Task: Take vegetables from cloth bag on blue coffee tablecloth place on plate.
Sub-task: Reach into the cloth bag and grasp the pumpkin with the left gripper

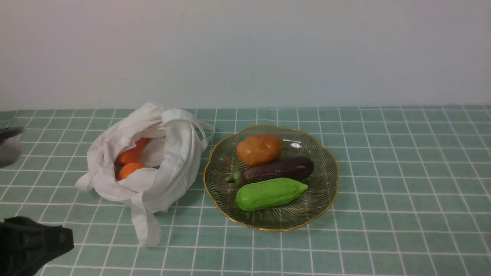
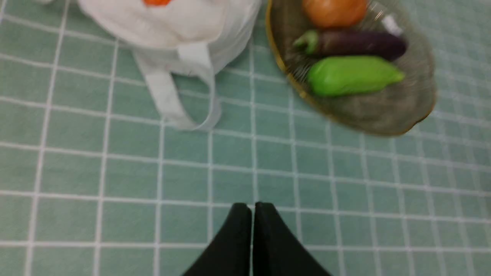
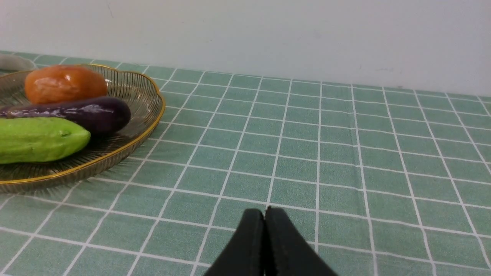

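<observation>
Beside the plate (image 1: 271, 216), on its left, the white cloth bag (image 1: 177, 168) slumps on the green gridded tablecloth (image 1: 414, 195), its mouth open. Inside the bag, to the left of the plate, orange vegetables (image 1: 132, 153) show between the folds, partly hidden by the cloth. One strap (image 1: 146, 224) trails out of the bag onto the tablecloth, nearer the robot than the bag's mouth and to the left of the plate.

Three more vegetables lie within the plate's wavy gold rim: an orange pumpkin (image 1: 260, 148) towards its far side, a dark purple eggplant (image 1: 278, 171) across its middle, and a bumpy green one (image 1: 270, 193) on its near side. The eggplant lies between the other two, its green stem pointing left.

Well to the left of the plate, the left gripper (image 2: 253, 237) hangs above the tablecloth, its fingers closed together with nothing between them. To the right of the plate, the right gripper (image 3: 265, 241) also has its fingers brought together, holding nothing.
</observation>
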Available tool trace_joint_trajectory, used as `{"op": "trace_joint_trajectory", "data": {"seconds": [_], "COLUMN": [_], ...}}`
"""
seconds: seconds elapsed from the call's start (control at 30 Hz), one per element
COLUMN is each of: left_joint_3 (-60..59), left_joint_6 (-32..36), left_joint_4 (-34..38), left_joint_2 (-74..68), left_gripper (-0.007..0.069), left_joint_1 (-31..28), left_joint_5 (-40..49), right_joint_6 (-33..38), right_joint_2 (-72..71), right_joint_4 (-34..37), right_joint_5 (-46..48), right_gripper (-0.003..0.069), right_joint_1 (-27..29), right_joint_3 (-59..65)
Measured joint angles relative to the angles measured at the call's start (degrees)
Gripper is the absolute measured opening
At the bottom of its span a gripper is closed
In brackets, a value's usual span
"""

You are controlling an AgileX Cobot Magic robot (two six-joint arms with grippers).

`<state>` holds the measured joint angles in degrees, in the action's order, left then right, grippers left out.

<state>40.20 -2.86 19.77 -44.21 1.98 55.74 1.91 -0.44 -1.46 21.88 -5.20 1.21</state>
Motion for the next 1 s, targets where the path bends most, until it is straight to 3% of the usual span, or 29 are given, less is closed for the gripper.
{"op": "trace_joint_trajectory", "data": {"seconds": [0.13,0.27,0.43,0.57,0.73,1.0], "left_joint_3": [11.7,18.5,25.93,29.59,29.86,29.86], "left_joint_6": [1.62,1.62,1.62,1.62,2.86,6.67], "left_joint_4": [-6.52,-8.28,-9.22,-11.18,-11.18,-9.74], "left_joint_2": [-17.32,-25.46,-34.14,-40.18,-47.03,-55.91], "left_gripper": [-0.0005,0.0025,0.0138,0.0303,0.0422,0.0527], "left_joint_1": [0.0,0.0,0.0,0.0,0.0,0.0], "left_joint_5": [4.14,4.14,3.74,-1.32,-6.32,-8.69], "right_joint_6": [0.0,0.0,0.0,0.0,0.0,0.0], "right_joint_2": [0.0,0.0,0.0,0.0,0.0,0.0], "right_joint_4": [0.0,0.0,0.0,0.0,0.0,0.0], "right_joint_5": [0.0,0.0,0.0,0.0,0.0,0.0], "right_gripper": [-0.0015,-0.0015,-0.0015,-0.0015,-0.0015,-0.0015], "right_joint_1": [0.0,0.0,0.0,0.0,0.0,0.0], "right_joint_3": [0.0,0.0,0.0,0.0,0.0,0.0]}}
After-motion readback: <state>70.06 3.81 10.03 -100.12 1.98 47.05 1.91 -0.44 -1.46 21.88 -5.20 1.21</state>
